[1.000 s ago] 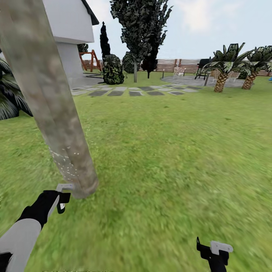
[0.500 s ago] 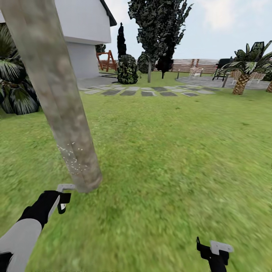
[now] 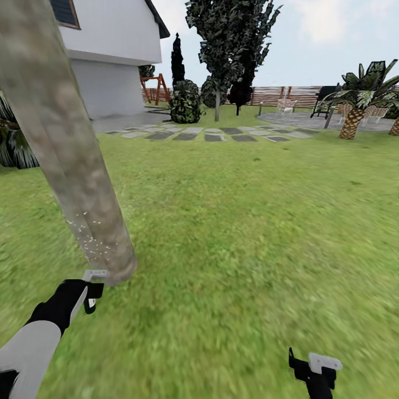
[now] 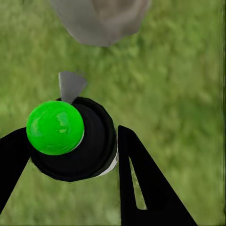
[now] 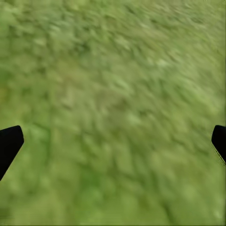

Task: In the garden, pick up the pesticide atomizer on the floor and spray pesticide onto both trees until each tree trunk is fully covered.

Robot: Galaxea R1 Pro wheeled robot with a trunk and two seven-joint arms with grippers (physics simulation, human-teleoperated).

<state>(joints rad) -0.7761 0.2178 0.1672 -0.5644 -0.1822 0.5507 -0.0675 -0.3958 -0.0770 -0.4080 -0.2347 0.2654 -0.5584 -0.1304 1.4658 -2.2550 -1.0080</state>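
A thick grey-tan tree trunk (image 3: 66,160) rises from the lawn at the left, with whitish pesticide specks (image 3: 88,235) low on its bark. My left gripper (image 3: 91,289) hangs just in front of the trunk's base, shut on the pesticide atomizer (image 4: 70,141), a small near-black bottle whose top looks bright green. Its grey nozzle (image 4: 69,85) points at the trunk base (image 4: 101,19). My right gripper (image 3: 316,368) is low at the right over bare grass, open, its fingertips (image 5: 9,143) wide apart. A second tree (image 3: 217,108) with a dark crown stands far off by the fence.
A white house (image 3: 111,61) stands behind the near trunk, with a stepping-stone path (image 3: 205,134) across the lawn. Palms (image 3: 354,111) and a paved patio lie far right, and the slat fence (image 3: 288,95) closes the back. Open grass spreads ahead and to the right.
The whole view has shifted, so the camera moved: the near trunk now sits further left and a house window shows. Both arms hold the same pose; specks remain on the bark.
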